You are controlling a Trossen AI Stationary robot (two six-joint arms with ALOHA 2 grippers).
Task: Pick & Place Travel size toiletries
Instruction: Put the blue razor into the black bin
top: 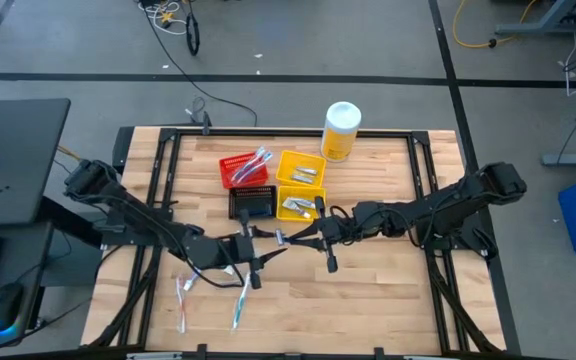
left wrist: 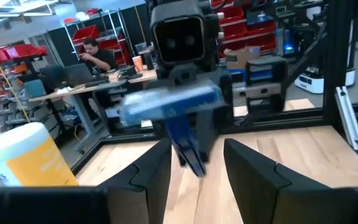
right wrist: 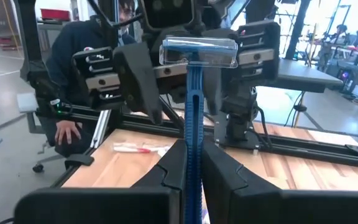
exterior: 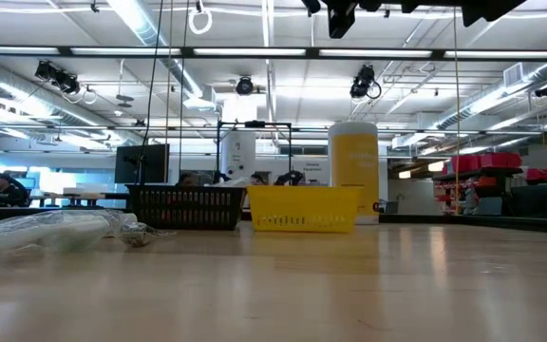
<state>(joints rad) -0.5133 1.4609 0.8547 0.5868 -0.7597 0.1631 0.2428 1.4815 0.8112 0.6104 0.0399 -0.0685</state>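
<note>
A blue razor point(right wrist: 193, 112) with a clear-capped head point(right wrist: 197, 53) hangs above the middle of the table point(top: 368, 290), between my two grippers; in the high view the razor point(top: 281, 238) is tiny. My right gripper point(right wrist: 193, 155) comes from the table's right and is shut on it. My left gripper point(left wrist: 197, 158) faces it from the left, open; its fingers point(left wrist: 157, 171) stand on either side of the razor's head end point(left wrist: 169, 106), and I see no touch. Two wrapped toothbrushes point(top: 183, 300) lie on the near left of the table. My right gripper pinches the razor's blue handle point(right wrist: 193, 163) between its two fingers. The fingers point level from the table's right and lie along the handle. The razor is lifted clear of the table. Its handle runs out past the fingertips, head toward my left gripper.
At the back stand a red bin point(top: 243, 170) with toothbrushes, two yellow bins point(top: 300, 168) with small tubes, a black bin point(top: 251, 203) and a large yellow bottle point(top: 340, 130). A dark frame point(top: 438, 150) edges the table. People sit in the room beyond.
</note>
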